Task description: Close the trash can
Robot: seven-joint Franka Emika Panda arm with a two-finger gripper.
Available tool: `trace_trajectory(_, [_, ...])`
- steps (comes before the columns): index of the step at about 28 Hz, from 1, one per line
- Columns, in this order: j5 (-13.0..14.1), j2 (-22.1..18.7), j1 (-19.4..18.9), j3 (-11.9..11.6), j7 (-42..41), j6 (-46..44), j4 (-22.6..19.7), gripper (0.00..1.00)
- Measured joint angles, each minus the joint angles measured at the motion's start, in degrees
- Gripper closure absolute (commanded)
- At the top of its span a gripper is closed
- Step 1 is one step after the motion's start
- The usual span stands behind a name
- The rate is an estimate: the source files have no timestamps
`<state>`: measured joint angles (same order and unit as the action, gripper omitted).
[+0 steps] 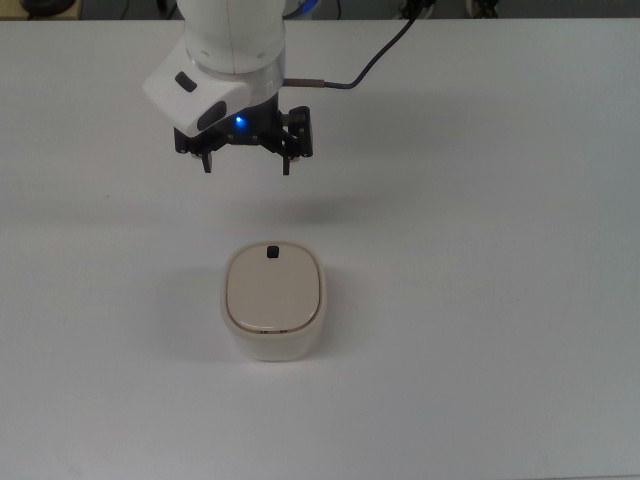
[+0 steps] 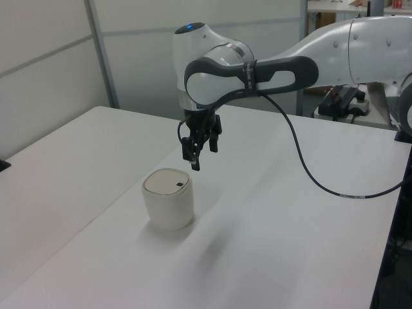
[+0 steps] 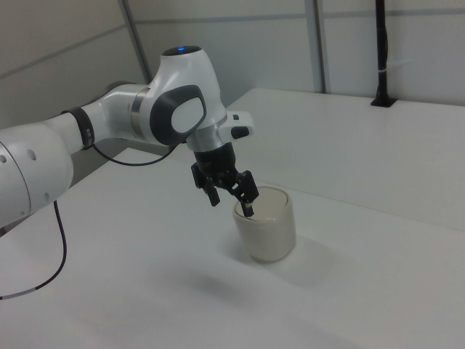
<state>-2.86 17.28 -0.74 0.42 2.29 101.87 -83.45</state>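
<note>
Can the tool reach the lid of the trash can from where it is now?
Probably yes. The tool hangs open in the air, apart from the trash can, and nothing stands between them; its flat lid faces up, uncovered.

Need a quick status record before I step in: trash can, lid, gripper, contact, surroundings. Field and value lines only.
trash can: cream-beige bin, upright on the white table
lid: lies flat and level with the rim, looks shut; small black knob at its edge nearest the arm
gripper: open, empty, pointing down
position: above the table, short of the bin toward the top view's top edge
contact: none with the bin
cable: black, runs from the wrist off the top view's top edge
</note>
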Motion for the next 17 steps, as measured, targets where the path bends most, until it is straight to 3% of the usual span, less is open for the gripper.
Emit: trace_trajectory(17, [0.0, 0.1, 0.0, 0.0, 0.0, 0.0, 0.0, 0.0])
